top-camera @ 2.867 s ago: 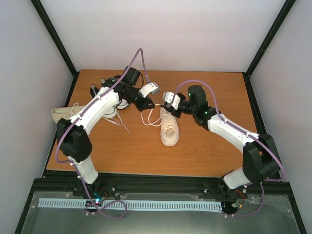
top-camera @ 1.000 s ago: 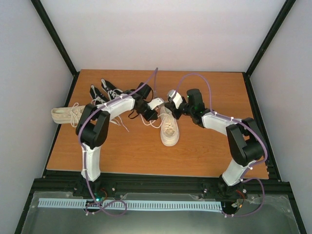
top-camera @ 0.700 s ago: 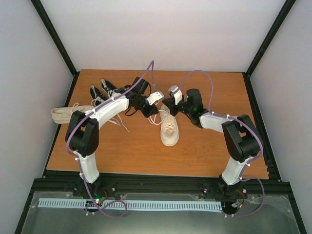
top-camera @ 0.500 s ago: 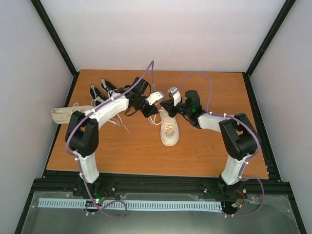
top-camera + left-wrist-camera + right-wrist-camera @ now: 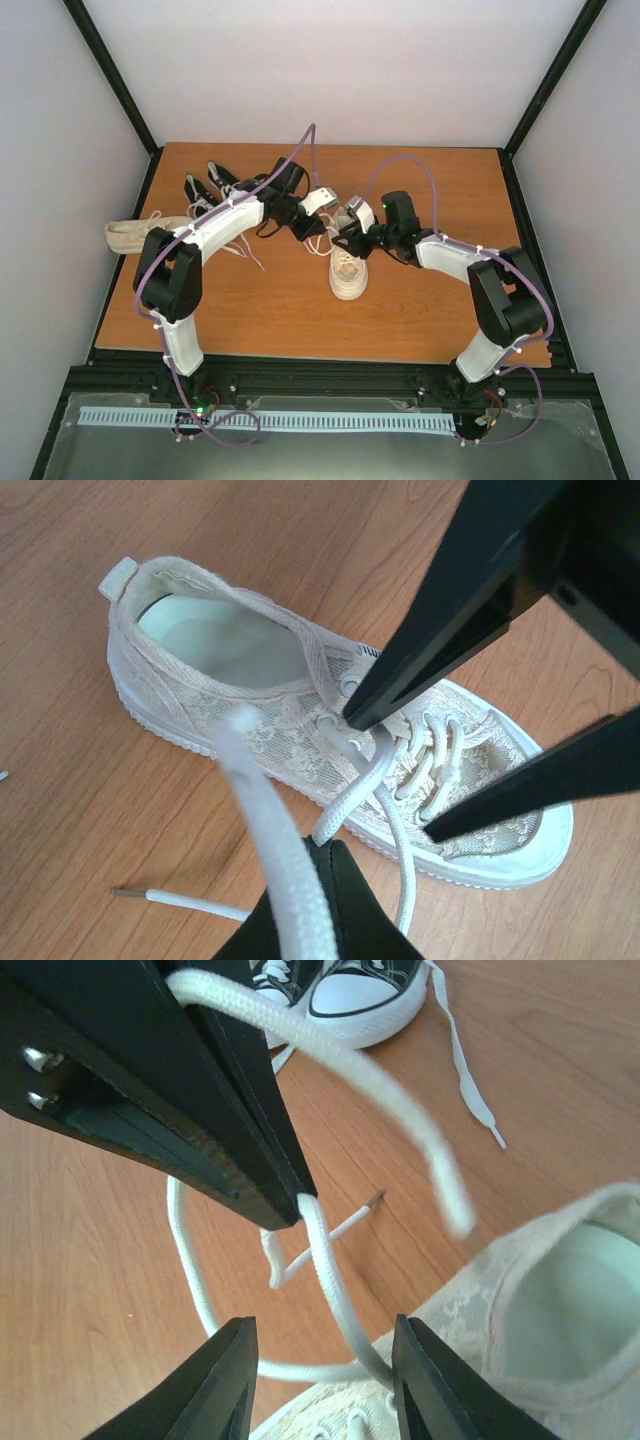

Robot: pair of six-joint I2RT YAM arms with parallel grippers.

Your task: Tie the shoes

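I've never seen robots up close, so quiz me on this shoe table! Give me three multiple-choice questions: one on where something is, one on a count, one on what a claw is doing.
1. Where on the table do the black shoes lie?
A. far left part
B. near right corner
C. dead centre

2. How many cream shoes show from above?
A. one
B. two
C. four

3. The left gripper is:
A. wide open and empty
B. shut on a white lace
C. clamped on a shoe's heel

Answers:
1 A: they sit toward the far left side.
2 B: one is in the middle and another at the left edge.
3 B: both wrist views show its closed tips pinching the lace.
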